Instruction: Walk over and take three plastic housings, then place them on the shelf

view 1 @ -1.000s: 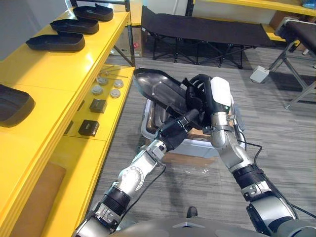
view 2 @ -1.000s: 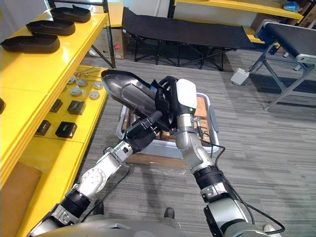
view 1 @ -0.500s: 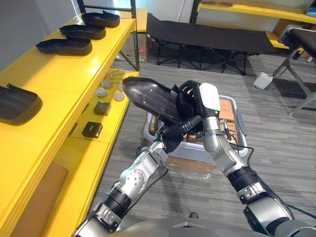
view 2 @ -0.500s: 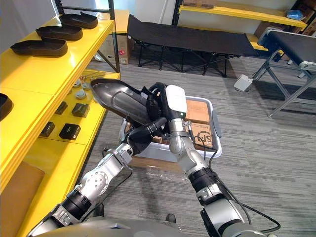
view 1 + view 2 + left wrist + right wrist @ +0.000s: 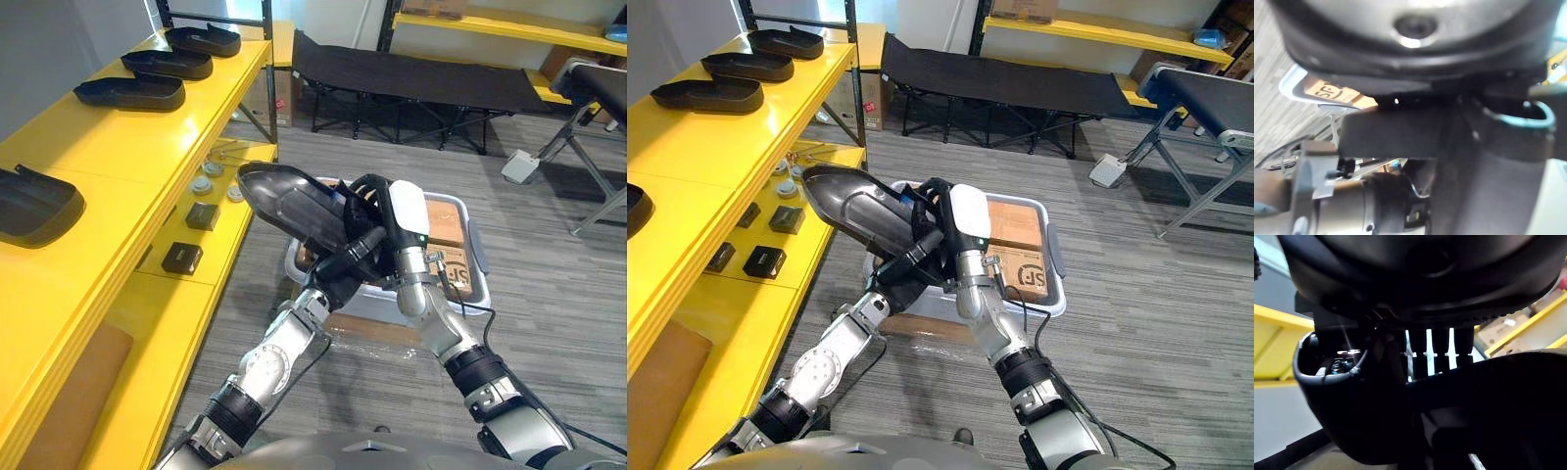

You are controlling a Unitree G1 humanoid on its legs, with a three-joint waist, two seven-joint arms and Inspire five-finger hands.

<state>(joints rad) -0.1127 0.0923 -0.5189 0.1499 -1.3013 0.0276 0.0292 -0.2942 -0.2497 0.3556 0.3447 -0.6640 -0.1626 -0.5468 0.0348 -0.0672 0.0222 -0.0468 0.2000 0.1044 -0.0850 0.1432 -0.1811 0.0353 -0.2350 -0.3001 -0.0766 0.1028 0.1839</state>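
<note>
A humanoid robot stands on a grey plank floor beside a long yellow shelf, holding a glossy black plastic housing raised in both hands. The left hand supports the housing's near end from beneath, with its fingers spread against the shell. The right hand, which has a white cover on its back, clasps the same end from the other side. Its wrist view shows its fingers curled up to the housing's edge. The housing's narrow far end tilts up toward the shelf without touching it.

Below the hands sits a pale plastic bin with brown cardboard boxes inside. On the shelf's top tier, three more housings lie in a row at the far end. A fourth housing rests nearer the robot, well apart from them. The lower tier carries four small black boxes and a cluster of round grey discs. A brown board lies at the shelf's near end, lower down.

Across the room a black folding cot stands before a second yellow shelf. A small white box sits on the floor near the legs of a grey-framed table.
</note>
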